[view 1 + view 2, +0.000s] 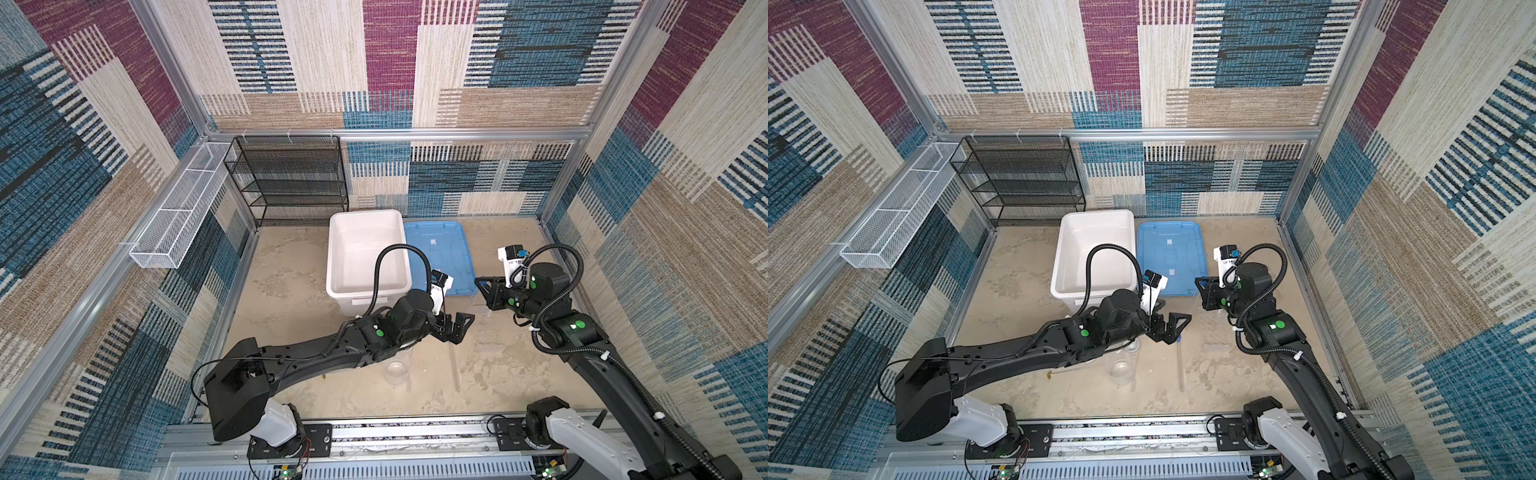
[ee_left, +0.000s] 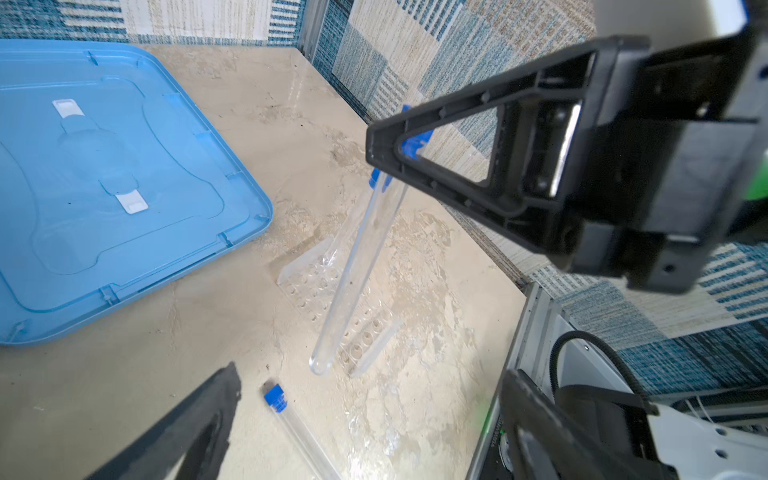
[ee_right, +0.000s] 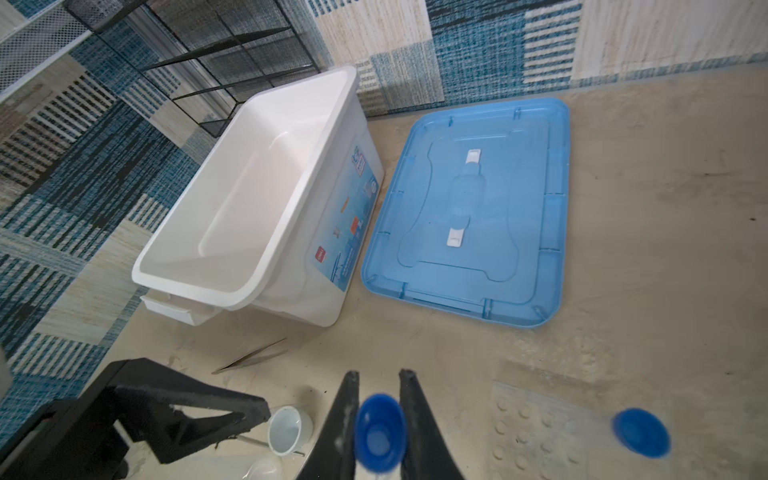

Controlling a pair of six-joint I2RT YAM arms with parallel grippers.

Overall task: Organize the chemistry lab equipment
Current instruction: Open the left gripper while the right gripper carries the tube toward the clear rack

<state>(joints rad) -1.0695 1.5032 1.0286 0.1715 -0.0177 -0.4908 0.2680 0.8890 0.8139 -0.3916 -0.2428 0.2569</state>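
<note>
My right gripper (image 3: pixel 380 374) is shut on a clear blue-capped test tube (image 2: pixel 357 282), which hangs tilted over the clear tube rack (image 2: pixel 316 291). A second capped tube (image 3: pixel 642 432) stands in that rack. A third tube (image 2: pixel 291 419) lies flat on the table under my left gripper (image 2: pixel 374 374), which is open and empty. In both top views the left gripper (image 1: pixel 463 328) hovers just left of the rack (image 1: pixel 486 345). The clear beaker (image 1: pixel 397 372), a small funnel-like cup (image 3: pixel 289 430), the metal tweezers (image 3: pixel 249 357) and a thin rod (image 1: pixel 1075 369) lie near the left arm.
The white bin (image 1: pixel 332 249) stands open at the back, with its blue lid (image 1: pixel 449 249) flat beside it. A black mesh shelf (image 1: pixel 291 178) stands in the back left corner. A white wire basket (image 1: pixel 178 216) hangs on the left wall.
</note>
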